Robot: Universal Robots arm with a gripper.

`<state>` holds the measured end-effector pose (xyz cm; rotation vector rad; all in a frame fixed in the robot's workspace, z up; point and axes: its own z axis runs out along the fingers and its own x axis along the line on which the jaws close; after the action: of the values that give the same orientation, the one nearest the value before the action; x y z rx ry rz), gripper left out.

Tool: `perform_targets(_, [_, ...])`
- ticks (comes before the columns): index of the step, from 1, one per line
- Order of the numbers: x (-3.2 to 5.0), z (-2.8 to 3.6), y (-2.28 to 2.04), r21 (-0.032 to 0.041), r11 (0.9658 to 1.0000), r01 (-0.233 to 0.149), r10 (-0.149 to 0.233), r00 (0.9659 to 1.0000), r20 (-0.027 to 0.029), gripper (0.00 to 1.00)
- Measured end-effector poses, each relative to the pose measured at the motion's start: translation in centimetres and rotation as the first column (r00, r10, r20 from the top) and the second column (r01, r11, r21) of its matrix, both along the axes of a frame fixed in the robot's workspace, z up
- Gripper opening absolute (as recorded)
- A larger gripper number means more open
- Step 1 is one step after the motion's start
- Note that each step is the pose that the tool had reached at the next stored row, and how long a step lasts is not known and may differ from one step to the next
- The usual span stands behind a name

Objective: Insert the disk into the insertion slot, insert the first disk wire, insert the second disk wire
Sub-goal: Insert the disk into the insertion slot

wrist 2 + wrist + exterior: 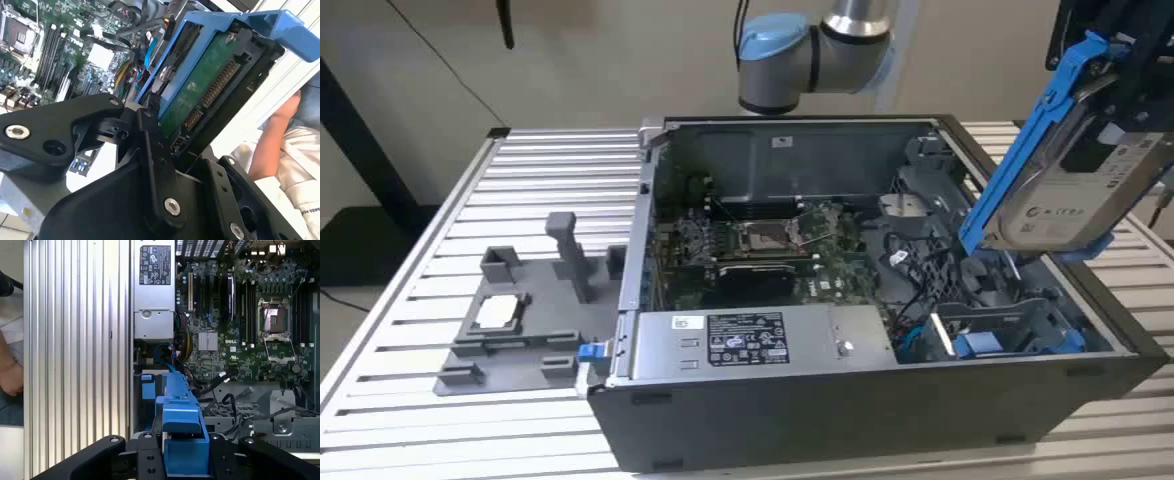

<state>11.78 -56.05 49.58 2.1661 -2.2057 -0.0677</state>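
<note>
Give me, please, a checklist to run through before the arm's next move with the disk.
1. Grip: ok. The gripper is shut on the disk.
2. Disk clear of the case: ok. It hangs above the case's end at the exterior view's right.
3. Disk lined up with the insertion slot: not ok. It is tilted and above the slot, not in it.
4. Slot free: cannot tell. A blue part sits by its mouth.
5. Cables off the slot: cannot tell. They lie close beside it.
6. Person's hand outside the case: ok. It is beyond the edge of the table.
</note>
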Motion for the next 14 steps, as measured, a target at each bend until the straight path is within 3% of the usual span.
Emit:
perform_targets(9, [-0.01,-0.07,0.0,0.0001,1.0,0.0,0.0,1.0,0.0047,0.33])
perform_targets(14, [-0.01,-0.64,0.0,-0.0013,0.9998,-0.018,0.018,0.9998,0.0048,0.33])
